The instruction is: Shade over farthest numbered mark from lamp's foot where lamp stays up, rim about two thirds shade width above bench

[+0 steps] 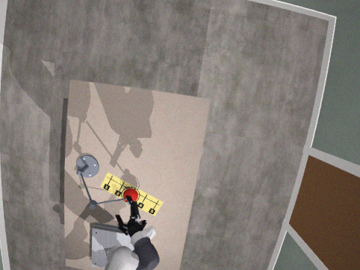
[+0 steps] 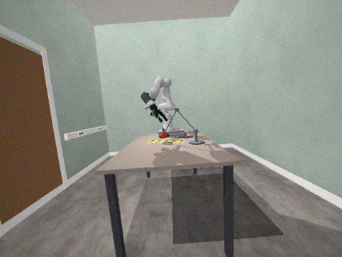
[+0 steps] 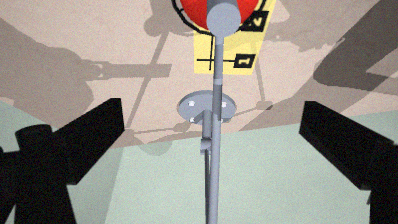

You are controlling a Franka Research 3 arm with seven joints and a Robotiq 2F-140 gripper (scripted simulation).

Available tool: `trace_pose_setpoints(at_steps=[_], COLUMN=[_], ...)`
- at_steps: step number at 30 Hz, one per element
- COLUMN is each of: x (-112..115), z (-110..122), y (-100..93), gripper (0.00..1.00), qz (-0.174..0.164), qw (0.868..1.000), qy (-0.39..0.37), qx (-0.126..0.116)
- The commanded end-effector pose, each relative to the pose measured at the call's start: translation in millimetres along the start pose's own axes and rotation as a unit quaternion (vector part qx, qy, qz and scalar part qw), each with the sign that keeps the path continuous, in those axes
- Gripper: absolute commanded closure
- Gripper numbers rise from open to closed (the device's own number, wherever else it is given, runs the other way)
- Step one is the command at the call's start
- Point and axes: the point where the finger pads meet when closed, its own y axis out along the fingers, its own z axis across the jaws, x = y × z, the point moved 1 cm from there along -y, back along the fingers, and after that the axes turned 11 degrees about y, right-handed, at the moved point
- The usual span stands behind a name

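- Pale green walls (image 2: 170, 60) and a mottled grey floor (image 1: 261, 112) (image 2: 149, 220) surround the bench; brown door (image 1: 329, 194) (image 2: 28, 124) off to one side.
- Table (image 1: 175, 149) (image 2: 138, 157): long, pinkish-beige top, dark legs, shadows of arm and lamp across it.
- Robot arm (image 1: 121, 259) (image 2: 167, 92): white, mounted by one short edge, reaching toward the lamp's shade.
- Lamp (image 1: 85, 186) (image 2: 185, 118) (image 3: 218, 100): grey, standing near the long edge on the robot's left; its two links rise to a raised elbow, then slope down to the shade.
- Gripper (image 1: 132, 203) (image 2: 163, 121) (image 3: 212, 116): black, tilted down, fingers spread wide, holding nothing. Wrist view shows a lamp link running between them, gaps either side.
- Number strip (image 1: 149, 201) (image 2: 166, 141) (image 3: 230, 47): yellow, flat, set aslant between the two long edges, nearer the robot's short edge than the opposite one.
- Round foot (image 1: 90, 164) (image 2: 196, 142) (image 3: 200, 100): flat on the table, just beside the robot's left edge.
- Shade (image 1: 130, 195) (image 2: 164, 135) (image 3: 192, 10): red; from above it overlaps the strip's middle, between marks 2 and 4. Exact rim height: cannot tell.
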Motion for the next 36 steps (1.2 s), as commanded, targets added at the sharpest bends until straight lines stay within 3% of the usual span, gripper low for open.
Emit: trace_pose_setpoints(at_steps=[1, 13, 36], x=[1, 0, 0], z=[6, 0, -6], y=[-10.6, -60.5, -58.4], gripper=[0.0, 0.0, 0.0], qz=[0.0, 0.0, 0.0], qw=[1.0, 1.0, 1.0], qy=[0.006, 0.0, -0.004], qx=[0.009, -0.002, -0.012])
